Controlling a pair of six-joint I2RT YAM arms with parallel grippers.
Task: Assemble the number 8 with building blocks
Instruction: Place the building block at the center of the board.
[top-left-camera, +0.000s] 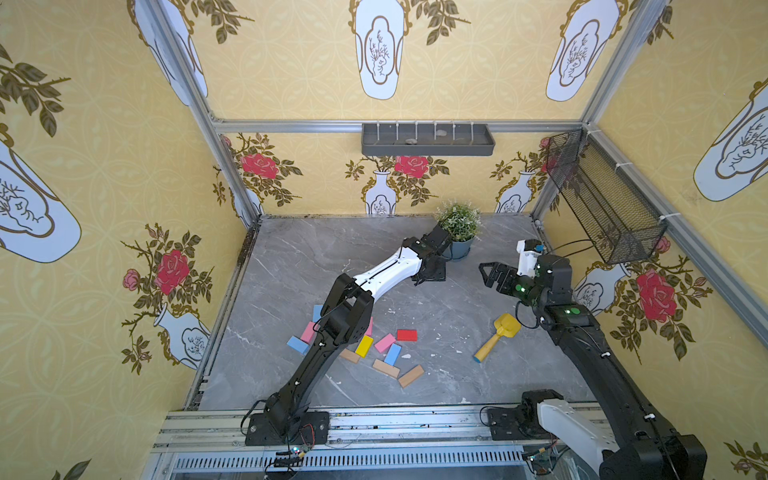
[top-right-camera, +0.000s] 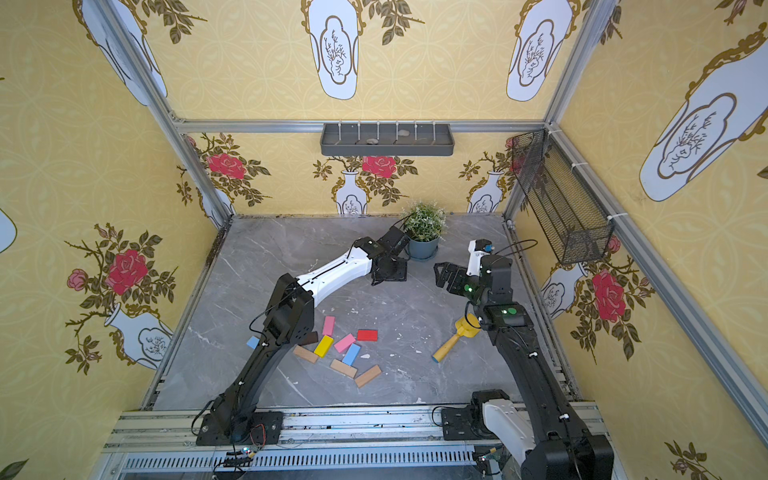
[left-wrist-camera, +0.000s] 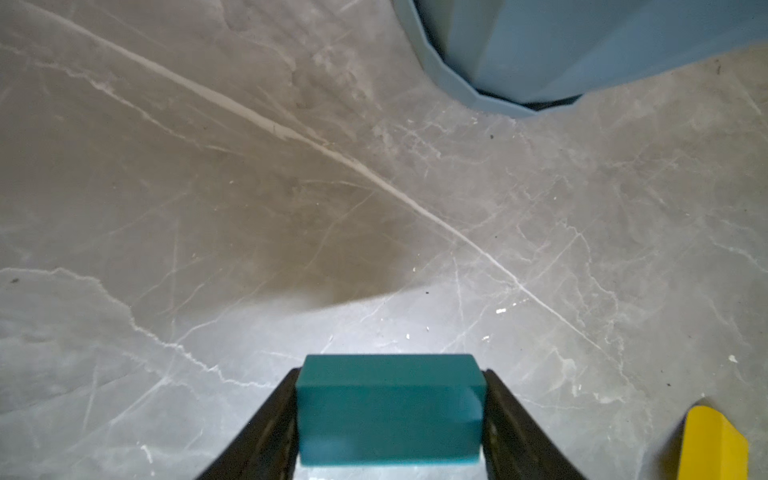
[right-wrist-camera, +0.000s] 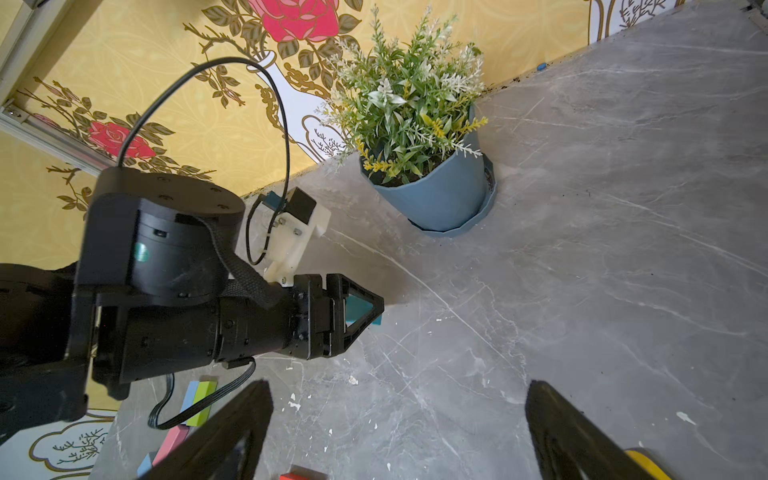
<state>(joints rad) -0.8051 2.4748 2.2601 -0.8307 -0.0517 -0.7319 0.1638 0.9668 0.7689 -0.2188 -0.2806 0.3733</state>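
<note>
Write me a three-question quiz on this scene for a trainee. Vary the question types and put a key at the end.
1. True or false: the left hand is shut on a teal block.
2. Pick one. The right hand is:
A. open and empty
B. shut on a red block
C. shut on a plant pot
3. Fill in the gap: in both top views, the yellow toy tool lies on the robot's ___ side.

Key: 1 true; 2 A; 3 right.
</note>
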